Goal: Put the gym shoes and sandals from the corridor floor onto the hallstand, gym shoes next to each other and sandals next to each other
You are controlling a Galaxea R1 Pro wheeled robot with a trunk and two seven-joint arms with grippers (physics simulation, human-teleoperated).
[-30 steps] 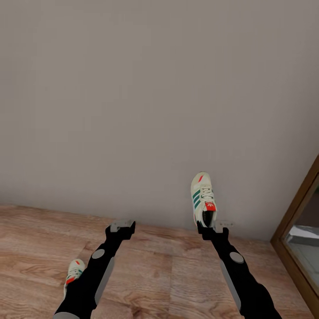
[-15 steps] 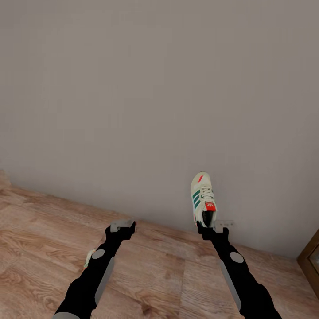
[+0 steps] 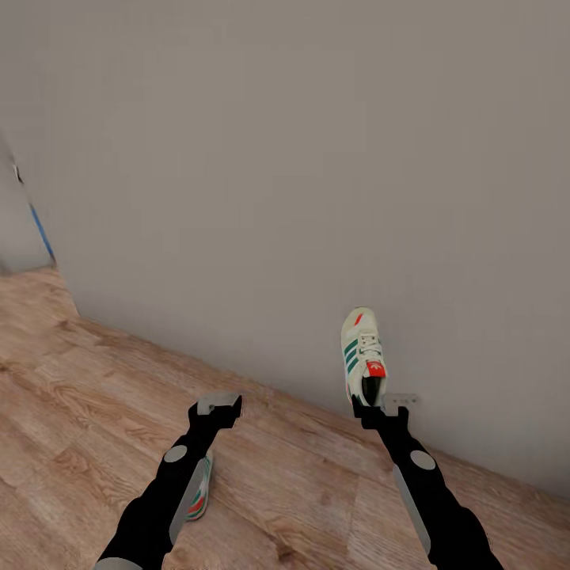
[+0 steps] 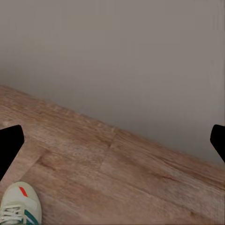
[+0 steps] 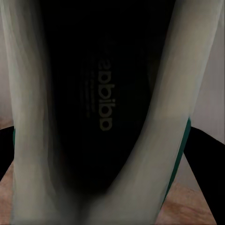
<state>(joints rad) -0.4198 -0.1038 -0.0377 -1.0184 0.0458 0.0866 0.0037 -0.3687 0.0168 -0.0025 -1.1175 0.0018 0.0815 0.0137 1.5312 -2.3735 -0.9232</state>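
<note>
Our right end effector (image 3: 370, 408) pinches one cream-white green-striped sneaker (image 3: 362, 352) by its heel at 1 o'clock, our left end effector (image 3: 219, 405) is spread apart, and a bump might drop it.

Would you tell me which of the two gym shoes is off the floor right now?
The gym shoe gripped at its heel by the right gripper, toe pointing away. The other gym shoe lies on the corridor floor, partly hidden beneath the left arm.
</note>
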